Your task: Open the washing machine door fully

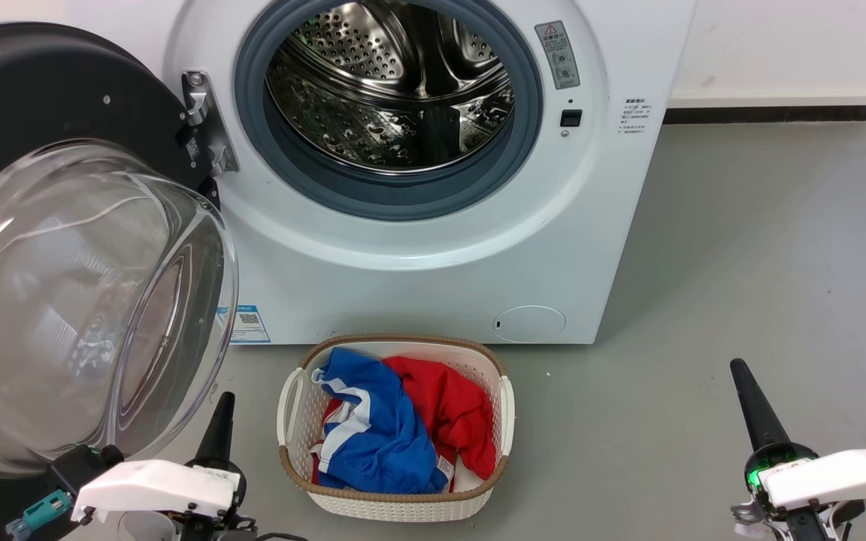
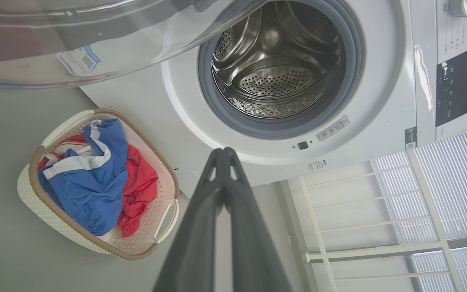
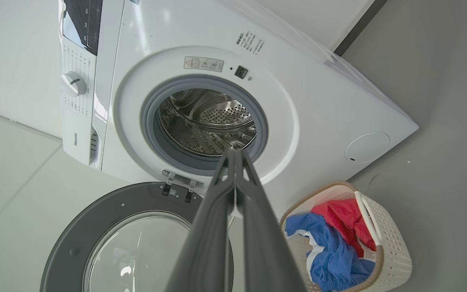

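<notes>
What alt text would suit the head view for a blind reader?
The washing machine door hangs wide open at left, baring the steel drum; a white basket of blue and red clothes sits on the floor in front.

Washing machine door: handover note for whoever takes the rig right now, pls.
Left gripper: jaws shut, empty, low under the glass of the washing machine door, tips clear of it.
Right gripper: jaws shut, empty, off to the right above the floor.
Door: swung out left on its hinge; drum opening fully exposed.
Done: door unlatched, wide open.
Left: check whether it sits at its hinge stop; if not, push it further.
</notes>
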Controlling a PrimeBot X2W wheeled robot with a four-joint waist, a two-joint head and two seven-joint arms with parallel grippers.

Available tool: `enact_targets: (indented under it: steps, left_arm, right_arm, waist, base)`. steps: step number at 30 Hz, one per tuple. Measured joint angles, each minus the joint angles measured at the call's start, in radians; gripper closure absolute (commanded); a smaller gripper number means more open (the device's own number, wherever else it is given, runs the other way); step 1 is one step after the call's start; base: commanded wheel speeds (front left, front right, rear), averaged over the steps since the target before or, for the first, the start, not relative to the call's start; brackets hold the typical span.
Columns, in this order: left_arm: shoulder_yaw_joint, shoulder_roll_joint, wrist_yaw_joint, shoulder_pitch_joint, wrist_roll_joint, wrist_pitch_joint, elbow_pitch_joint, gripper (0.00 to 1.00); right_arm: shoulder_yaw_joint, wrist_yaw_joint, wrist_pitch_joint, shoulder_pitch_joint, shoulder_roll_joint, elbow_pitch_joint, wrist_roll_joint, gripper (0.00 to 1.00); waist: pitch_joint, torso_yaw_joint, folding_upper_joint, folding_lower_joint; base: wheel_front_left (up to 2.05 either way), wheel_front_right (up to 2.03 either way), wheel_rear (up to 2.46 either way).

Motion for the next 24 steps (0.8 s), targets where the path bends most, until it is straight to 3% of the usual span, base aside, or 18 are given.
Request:
enact_targets:
  steps: [24]
  left_arm:
    - [0.086, -0.053, -0.073, -0.026, -0.193, 0.062, 0.013, 1.00]
  right_arm:
    - [-0.022, 0.000, 0.018, -0.042, 0.000, 0.054, 0.255, 1.00]
  waist:
    - [0.008, -0.001, -0.0001, 0.0000]
  base:
    - [0.00, 0.00, 0.00]
